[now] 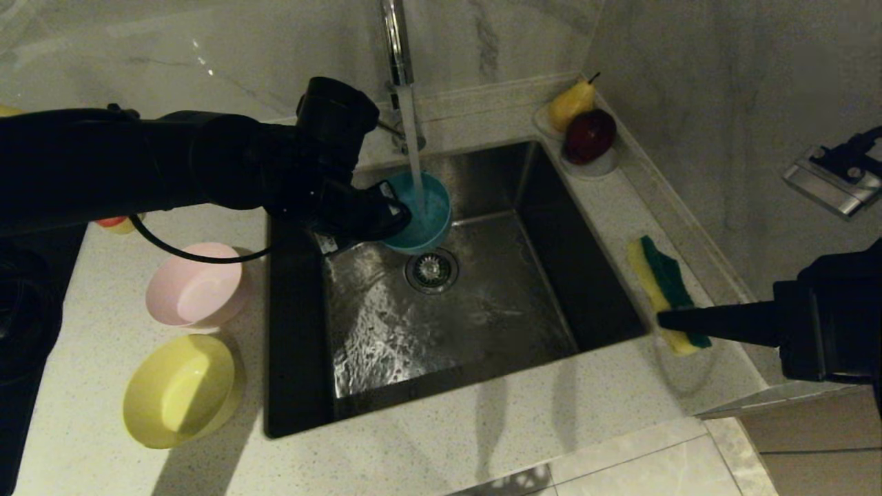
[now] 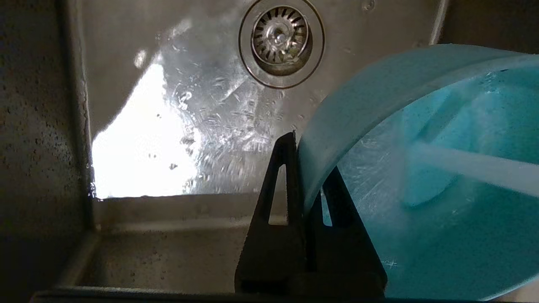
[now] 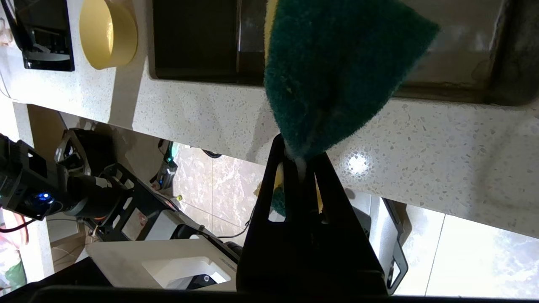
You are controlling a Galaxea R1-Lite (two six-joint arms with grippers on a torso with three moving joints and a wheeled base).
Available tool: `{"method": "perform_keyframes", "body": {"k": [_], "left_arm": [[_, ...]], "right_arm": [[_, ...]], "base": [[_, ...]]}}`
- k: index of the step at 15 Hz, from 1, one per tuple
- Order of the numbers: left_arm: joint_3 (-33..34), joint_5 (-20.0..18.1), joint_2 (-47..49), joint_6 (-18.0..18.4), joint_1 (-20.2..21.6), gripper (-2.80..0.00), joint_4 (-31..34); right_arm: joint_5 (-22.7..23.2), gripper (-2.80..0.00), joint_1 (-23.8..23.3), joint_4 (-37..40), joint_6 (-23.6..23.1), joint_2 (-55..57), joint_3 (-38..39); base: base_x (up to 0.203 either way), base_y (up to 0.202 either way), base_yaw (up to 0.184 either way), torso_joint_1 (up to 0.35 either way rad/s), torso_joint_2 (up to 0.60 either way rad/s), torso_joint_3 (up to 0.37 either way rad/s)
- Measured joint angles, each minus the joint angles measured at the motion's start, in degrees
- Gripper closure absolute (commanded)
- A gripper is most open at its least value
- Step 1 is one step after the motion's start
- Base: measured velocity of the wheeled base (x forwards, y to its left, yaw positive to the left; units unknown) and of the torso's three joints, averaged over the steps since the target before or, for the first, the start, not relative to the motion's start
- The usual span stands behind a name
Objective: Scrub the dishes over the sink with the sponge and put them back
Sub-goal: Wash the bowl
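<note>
The left gripper [image 1: 396,210] is clamped tight on the rim of the light blue bowl [image 1: 422,213], one finger outside the wall and one inside, as the left wrist view shows plainly. It holds the bowl above the far part of the sink [image 1: 586,289], tilted with its mouth turned up toward the tap [image 1: 394,41], just beyond the round drain strainer [image 1: 431,270]. A stream of water [image 1: 412,138] runs from the tap straight into the bowl, and the steel floor of the sink glistens wet around the strainer. The right gripper [image 1: 665,320] hangs over the tabletop [image 1: 427,448] at the sink's right edge, pressed closed on the near end of the sponge [image 1: 660,275]; in the right wrist view the sponge stands out beyond the fingertips with its green scouring face toward the camera and a strip of yellow foam showing along one side. On the tabletop left of the sink stand the other two bowls, both upright: the pale pink bowl [image 1: 196,284] farther away and the yellow bowl [image 1: 180,390] nearer, close to one another but not touching. At the far right corner of the tabletop a small white dish [image 1: 598,165] carries a yellow pear [image 1: 570,103] and a dark red apple [image 1: 590,135], the two fruits touching.
</note>
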Motion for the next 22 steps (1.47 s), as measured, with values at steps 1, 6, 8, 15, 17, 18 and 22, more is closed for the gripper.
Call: {"method": "perform_keyframes", "body": {"k": [1,6,8,15,17,18,22], "left_arm": [[-0.13,0.0,-0.02,-0.02,0.01,0.0,0.0],[-0.16,-0.06,-0.51,-0.02,0.0,0.0,0.11],[0.69,0.05,-1.21,0.17,0.0,0.0,0.29],[7.43,9.15,-8.29,3.84,0.06,0.0,-4.85],[9.75,11.55,-11.64,7.26,0.09,0.0,-9.55],[11.4,12.06,-13.62,9.5,0.11,0.0,-12.04],[22.4,12.53,-20.49,22.09,0.41,0.0,-29.27]], "right_arm": [[0.0,0.0,0.0,-0.06,-0.02,0.02,-0.13],[0.0,0.0,0.0,0.0,0.0,0.06,-0.24],[0.0,0.0,0.0,0.02,0.0,0.0,-0.21],[-0.04,0.0,-0.02,0.48,0.09,-0.83,0.4],[-0.04,0.0,-0.02,0.5,0.09,-0.9,0.42],[-0.06,0.0,-0.02,0.5,0.06,-0.9,0.43],[-0.04,0.0,-0.02,0.5,0.06,-0.91,1.03]], "base": [[0.0,0.0,0.0,0.0,0.0,0.0],[0.0,0.0,0.0,0.0,0.0,0.0],[0.0,0.0,0.0,0.0,0.0,0.0],[0.0,0.0,0.0,0.0,0.0,0.0],[0.0,0.0,0.0,0.0,0.0,0.0],[0.0,0.0,0.0,0.0,0.0,0.0],[0.0,0.0,0.0,0.0,0.0,0.0]]}}
